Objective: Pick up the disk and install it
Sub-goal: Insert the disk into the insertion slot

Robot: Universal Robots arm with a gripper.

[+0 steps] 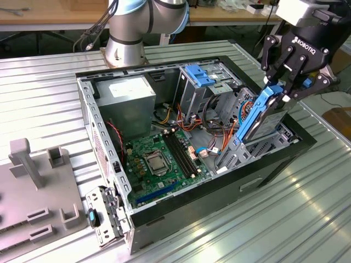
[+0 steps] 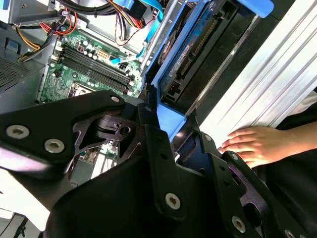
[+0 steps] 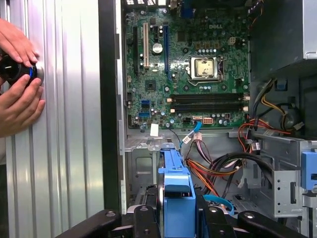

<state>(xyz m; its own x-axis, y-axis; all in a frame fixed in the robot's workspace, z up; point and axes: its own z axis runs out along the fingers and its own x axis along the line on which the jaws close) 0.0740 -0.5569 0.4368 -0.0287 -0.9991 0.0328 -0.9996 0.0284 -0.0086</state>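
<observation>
The disk (image 1: 262, 118) stands steeply tilted at the side of the open computer case (image 1: 274, 164) that faces the exterior view's right. Its lower end is down among the metal frame of the drive bay there. Its upper end rises above the case rim and leans toward the exterior view's right. The blue bracket frames its dark body, and the bracket's long edge shows as a blue band in the exterior view.

The gripper (image 1: 281, 90) sits directly above the disk and holds it by the upper end. Its black fingers (image 3: 145, 220) are drawn in against the two sides of the blue bracket, with nothing else between them. In the second wrist view the disk (image 2: 195, 54) runs away from the gripper (image 2: 166, 124) down into the case. In the first wrist view the disk (image 3: 177, 196) shows as a blue end piece rising from the gripper (image 3: 177, 218).

Just beside the disk's lower end lies a tangle of orange, red and black cables (image 1: 216, 134). Beyond them is the green motherboard (image 1: 159, 159) on the case floor. Farther off are the silver cage with its blue latch (image 1: 200, 82) and the grey power-supply box (image 1: 129, 96).

The case rests on a ribbed metal table (image 1: 44, 98). A person's hand (image 2: 252, 146) rests on the table just outside the case wall. In the first wrist view two hands (image 3: 17, 104) hold a small dark round object (image 3: 17, 69) against the table.
</observation>
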